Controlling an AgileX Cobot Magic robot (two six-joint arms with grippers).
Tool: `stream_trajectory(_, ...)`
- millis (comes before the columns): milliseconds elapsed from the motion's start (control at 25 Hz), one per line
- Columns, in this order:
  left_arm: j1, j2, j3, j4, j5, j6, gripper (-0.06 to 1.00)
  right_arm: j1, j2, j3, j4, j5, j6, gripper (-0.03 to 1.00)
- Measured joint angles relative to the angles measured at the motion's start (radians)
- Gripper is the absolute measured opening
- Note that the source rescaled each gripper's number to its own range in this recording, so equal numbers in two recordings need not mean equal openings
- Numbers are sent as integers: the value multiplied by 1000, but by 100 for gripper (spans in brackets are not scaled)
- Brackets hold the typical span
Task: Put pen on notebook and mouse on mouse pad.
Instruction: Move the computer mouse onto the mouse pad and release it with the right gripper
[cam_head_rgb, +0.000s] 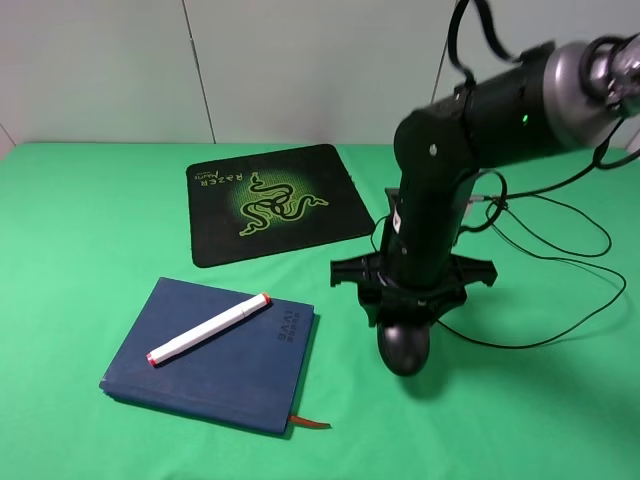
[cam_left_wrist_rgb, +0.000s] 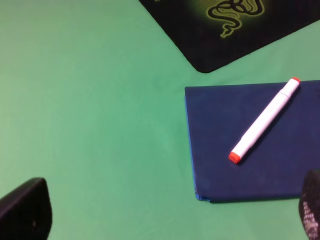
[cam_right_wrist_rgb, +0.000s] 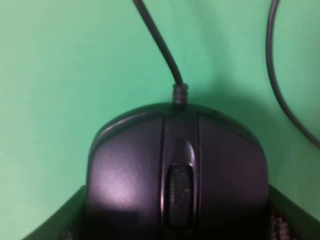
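Note:
The white pen (cam_head_rgb: 208, 329) (cam_left_wrist_rgb: 265, 120) with orange-red tips lies diagonally on the dark blue notebook (cam_head_rgb: 220, 375) (cam_left_wrist_rgb: 220, 110) at the front left. Behind it, the black mouse pad (cam_head_rgb: 215, 230) (cam_left_wrist_rgb: 215, 45) with the green snake logo lies flat. To the right of the notebook, my right gripper (cam_head_rgb: 405, 320) (cam_right_wrist_rgb: 175, 220) reaches straight down over the black mouse (cam_head_rgb: 403, 347) (cam_right_wrist_rgb: 175, 165), a finger against each of its sides. My left gripper (cam_left_wrist_rgb: 167, 215) hovers open near the notebook's edge, holding nothing; the high view does not show it.
The mouse's thin black cable (cam_head_rgb: 560, 250) (cam_right_wrist_rgb: 160, 45) loops across the green cloth to the right and behind the right arm. The notebook's orange-brown ribbon (cam_head_rgb: 312, 424) sticks out at its front corner. A pale wall runs along the table's back.

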Motion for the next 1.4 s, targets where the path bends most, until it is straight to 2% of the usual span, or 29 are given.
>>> stream_trajectory(160, 0, 0, 0, 0, 0, 0, 100, 0, -25, -82, 2, 73, -46, 0)
stream_trajectory(360, 0, 0, 0, 0, 0, 0, 100, 0, -32, -196, 10, 193, -182, 0)
stream_trajectory(480, 0, 0, 0, 0, 0, 0, 100, 0, -32, -257, 32, 231, -250, 0)
stream_trajectory(640, 0, 0, 0, 0, 0, 0, 100, 0, -32, -320, 93, 243, -345, 0)
stream_trajectory(760, 0, 0, 0, 0, 0, 0, 100, 0, -32, -354, 129, 247, -375, 0)
stream_trajectory(1040, 0, 0, 0, 0, 0, 0, 100, 0, -32, -441, 157, 251, -388, 0)
stream_trajectory(1400, 0, 0, 0, 0, 0, 0, 100, 0, 17, -573, 158, 262, -478, 0)
